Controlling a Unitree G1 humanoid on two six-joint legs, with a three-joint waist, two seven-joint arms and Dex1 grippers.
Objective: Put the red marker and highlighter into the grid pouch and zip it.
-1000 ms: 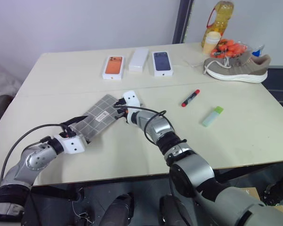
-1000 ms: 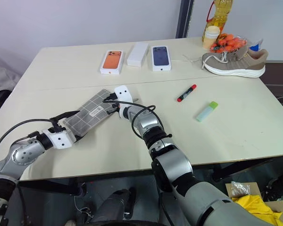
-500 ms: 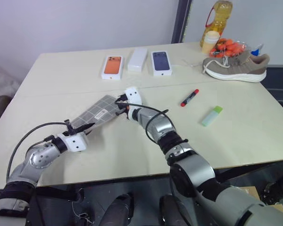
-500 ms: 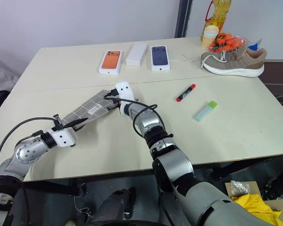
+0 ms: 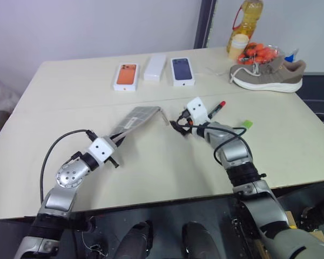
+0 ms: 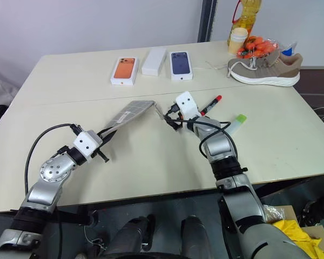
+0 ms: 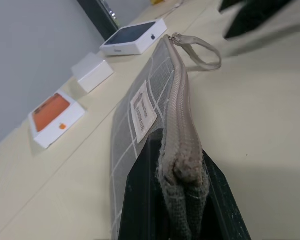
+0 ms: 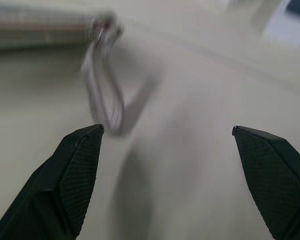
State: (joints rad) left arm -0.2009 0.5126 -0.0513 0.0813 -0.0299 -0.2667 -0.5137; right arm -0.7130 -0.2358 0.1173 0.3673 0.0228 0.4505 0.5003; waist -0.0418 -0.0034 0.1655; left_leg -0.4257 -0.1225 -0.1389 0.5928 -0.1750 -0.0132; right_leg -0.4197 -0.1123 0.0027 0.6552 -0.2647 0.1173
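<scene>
Head stereo pair looks forward and down over counter [image 5: 151,162] from above, sharing the whole scene. Wrist cameras sit close, sighting along fingers [image 8: 75,165]; both show pouch [image 7: 155,115] pull.

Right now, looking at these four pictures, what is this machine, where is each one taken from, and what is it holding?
It is a humanoid robot with two arms, each ending in a two-fingered black pincer. Two pictures come from cameras in its head, looking down over a cream table. The other two come from cameras on its wrists, looking along the fingers.

The left pincer is shut on one end of the grid pouch, a grey zippered case, lifting it at a tilt. The right pincer is open, close to the pouch's beige zipper pull, holding nothing.

Beyond lie the red marker and the highlighter with its green cap. At the far edge are three phone boxes, a shoe and a bottle of oil.
</scene>
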